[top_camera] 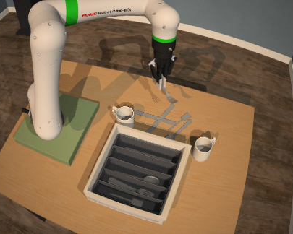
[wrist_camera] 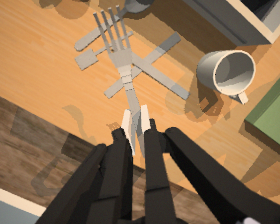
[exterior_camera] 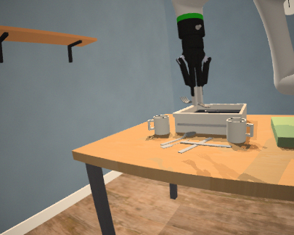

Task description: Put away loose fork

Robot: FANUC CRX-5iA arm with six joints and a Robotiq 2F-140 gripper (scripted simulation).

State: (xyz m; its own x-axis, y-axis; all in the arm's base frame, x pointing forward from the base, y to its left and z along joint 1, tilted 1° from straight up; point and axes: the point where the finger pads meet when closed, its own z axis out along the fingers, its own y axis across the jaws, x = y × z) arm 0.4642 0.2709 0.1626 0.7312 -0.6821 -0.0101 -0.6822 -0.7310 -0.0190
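My gripper point(top_camera: 161, 84) point(exterior_camera: 197, 85) point(wrist_camera: 138, 116) is shut on the handle of the loose fork point(top_camera: 168, 94) point(exterior_camera: 198, 103) point(wrist_camera: 120, 50). The fork is held about level, well above the counter. It is behind the cutlery tray point(top_camera: 98, 169) point(exterior_camera: 207, 120) point(wrist_camera: 251, 22), over the loose cutlery on the counter. The tray has several long slots. The other forks point(top_camera: 136, 188) lie in a slot near the tray's front, with their tines toward the right end. A spoon point(top_camera: 151, 178) lies in the slot behind them.
Knives, a spatula and a spoon point(top_camera: 169, 120) point(exterior_camera: 193, 143) point(wrist_camera: 158, 57) lie crossed on the counter behind the tray. Two white mugs point(top_camera: 124, 115) point(top_camera: 202, 148) point(exterior_camera: 161, 125) point(exterior_camera: 237, 130) stand at the tray's back corners, one in the wrist view point(wrist_camera: 226, 72). The green robot base point(top_camera: 69, 141) point(exterior_camera: 285, 130) is to the left.
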